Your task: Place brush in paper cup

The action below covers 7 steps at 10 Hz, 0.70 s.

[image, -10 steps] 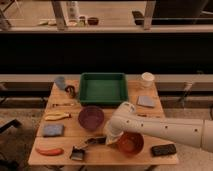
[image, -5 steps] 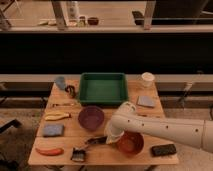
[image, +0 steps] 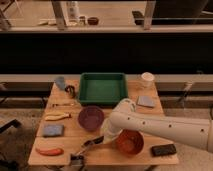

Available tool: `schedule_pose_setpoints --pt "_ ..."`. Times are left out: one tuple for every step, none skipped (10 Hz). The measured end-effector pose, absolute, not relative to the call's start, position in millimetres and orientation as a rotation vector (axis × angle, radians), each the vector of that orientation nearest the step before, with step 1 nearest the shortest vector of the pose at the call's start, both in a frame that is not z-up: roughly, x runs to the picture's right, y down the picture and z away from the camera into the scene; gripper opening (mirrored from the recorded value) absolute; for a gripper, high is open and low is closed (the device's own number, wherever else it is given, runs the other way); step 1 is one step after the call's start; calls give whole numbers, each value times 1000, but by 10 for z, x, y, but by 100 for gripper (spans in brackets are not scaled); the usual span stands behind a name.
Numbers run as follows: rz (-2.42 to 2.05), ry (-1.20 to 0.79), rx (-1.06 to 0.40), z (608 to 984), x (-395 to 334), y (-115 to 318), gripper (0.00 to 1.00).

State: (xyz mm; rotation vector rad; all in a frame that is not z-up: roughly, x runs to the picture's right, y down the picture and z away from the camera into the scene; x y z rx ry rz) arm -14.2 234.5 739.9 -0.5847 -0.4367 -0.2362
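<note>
The brush [image: 86, 149] is near the table's front edge. Its dark bristle head points to the front left, and its silvery neck and black handle run up to the right. My gripper [image: 101, 140] has come down from the right on the white arm [image: 160, 129] and is shut on the brush's handle end, low over the table between the purple bowl and the orange bowl. The paper cup [image: 146, 80] stands upright at the table's back right corner, well away from the gripper.
A green tray [image: 102, 89] sits at the back centre with a blue-grey cup [image: 60, 82] to its left. A purple bowl [image: 91, 118], an orange bowl [image: 130, 142], a black block [image: 164, 149], a blue sponge [image: 53, 130], a banana [image: 57, 116] and a red pepper [image: 49, 151] share the table.
The arm has risen a little with the brush handle. The fingers have closed on the handle. The brush has moved.
</note>
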Motion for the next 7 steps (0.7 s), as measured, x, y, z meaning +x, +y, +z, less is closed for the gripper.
schedule_pose_setpoints --pt "-251 -458 -564 7239 -226 2226 0" --pt "-262 -474 -548 7128 -291 2145 0" --pt "-276 -492 -525 6995 -362 2048 0" --pt "-287 -508 -501 6865 -420 1953 0" --pt "-302 -524 -475 6723 -478 1854 0" --pt "-312 -534 -453 6612 -520 1772 0" --pt "-326 -546 -421 6450 -554 1647 0"
